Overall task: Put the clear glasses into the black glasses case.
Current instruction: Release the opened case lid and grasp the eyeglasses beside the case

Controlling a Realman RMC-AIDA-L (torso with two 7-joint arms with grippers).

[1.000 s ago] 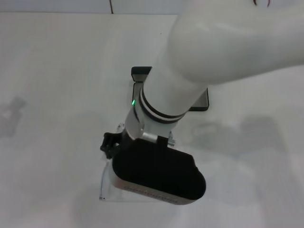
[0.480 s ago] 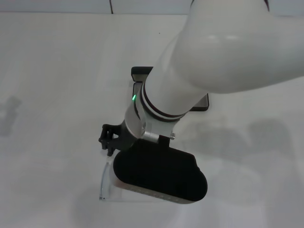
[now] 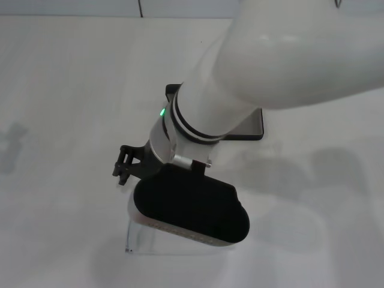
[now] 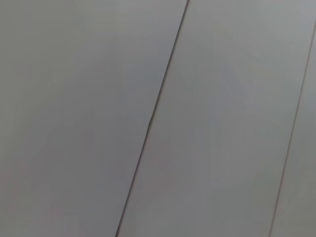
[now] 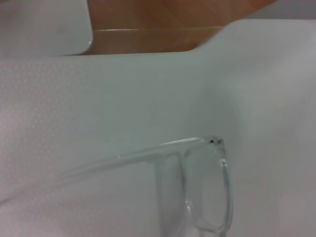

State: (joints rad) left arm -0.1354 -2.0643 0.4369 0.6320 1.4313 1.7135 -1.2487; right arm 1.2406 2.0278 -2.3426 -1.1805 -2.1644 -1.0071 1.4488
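Right arm low over the clear glasses at the near edge of the table

We can read no lettering anywhere: the black glasses case (image 3: 255, 127) shows only two corners behind our right arm (image 3: 240, 84), toward the table's (image 3: 72, 90) middle. The right gripper (image 3: 125, 166) hangs beside the wrist's black housing, just above the clear glasses (image 3: 133, 231), which lie on the table's near side; we cannot tell whether its fingers are spread or pressed together, or whether they touch anything. The right wrist view shows the glasses (image 5: 207, 187) lying on the white surface. Our left gripper is out of sight.
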